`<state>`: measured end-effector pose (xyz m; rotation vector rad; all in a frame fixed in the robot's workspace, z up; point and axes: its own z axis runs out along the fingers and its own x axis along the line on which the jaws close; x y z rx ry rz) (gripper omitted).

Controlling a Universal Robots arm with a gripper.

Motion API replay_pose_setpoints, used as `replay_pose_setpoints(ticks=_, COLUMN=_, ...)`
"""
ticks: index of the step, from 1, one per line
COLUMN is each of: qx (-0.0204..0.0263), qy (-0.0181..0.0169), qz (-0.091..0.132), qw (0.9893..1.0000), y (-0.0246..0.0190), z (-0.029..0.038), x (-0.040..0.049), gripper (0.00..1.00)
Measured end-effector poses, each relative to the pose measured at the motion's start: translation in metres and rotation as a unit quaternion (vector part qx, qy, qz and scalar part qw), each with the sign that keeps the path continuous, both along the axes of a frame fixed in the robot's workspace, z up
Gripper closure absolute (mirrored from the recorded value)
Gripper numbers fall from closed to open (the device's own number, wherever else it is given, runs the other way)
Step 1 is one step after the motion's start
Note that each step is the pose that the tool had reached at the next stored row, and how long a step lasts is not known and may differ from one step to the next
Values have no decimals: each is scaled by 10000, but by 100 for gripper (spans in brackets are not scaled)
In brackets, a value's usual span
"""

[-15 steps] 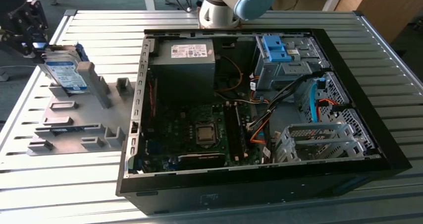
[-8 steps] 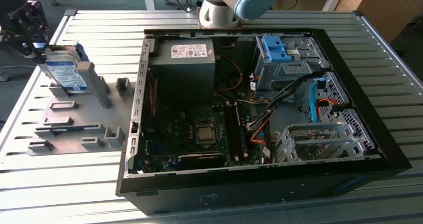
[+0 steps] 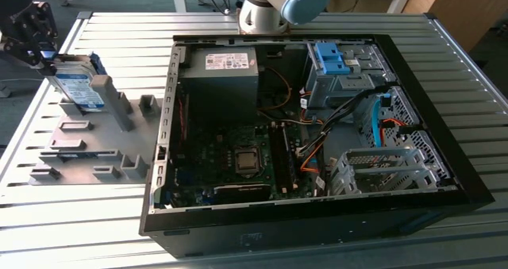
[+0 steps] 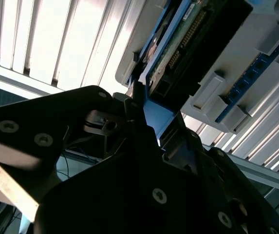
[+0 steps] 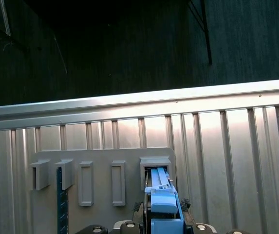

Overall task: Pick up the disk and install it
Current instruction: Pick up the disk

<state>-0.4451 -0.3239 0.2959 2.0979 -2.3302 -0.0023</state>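
Note:
The disk [image 3: 80,85] stands on edge in a slot of the grey fixture plate [image 3: 87,153] at the exterior view's left, its white-and-blue label facing out. My gripper [image 3: 47,61] is at the disk's upper far edge. In the second wrist view the dark fingers [image 4: 137,100] flank the disk's blue bracket [image 4: 154,117], and the gripper [image 4: 151,114] looks shut on it. The green circuit-board side of the disk [image 4: 188,36] runs away from the fingers. In the first wrist view the blue bracket [image 5: 163,209] rises from the gripper [image 5: 163,222] towards the slot [image 5: 155,163].
An open black computer case [image 3: 444,180] lies to the fixture's right. Inside are a grey power supply [image 3: 226,63], a blue latch piece [image 3: 329,58], a motherboard [image 3: 238,156] and a grey perforated drive cage [image 3: 381,168]. The fixture has several upright grey blocks [image 3: 111,99]. All rests on a ribbed metal table [image 3: 80,215].

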Motion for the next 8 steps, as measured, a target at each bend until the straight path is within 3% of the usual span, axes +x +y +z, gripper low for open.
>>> replay_pose_setpoints(ticks=6, qx=-1, qy=0, qz=8, qw=10000, y=0, z=0, x=0, gripper=63)
replay_pose_setpoints(ticks=8, qx=0, qy=0, qz=108, qw=9999, y=0, z=0, x=0, gripper=63)
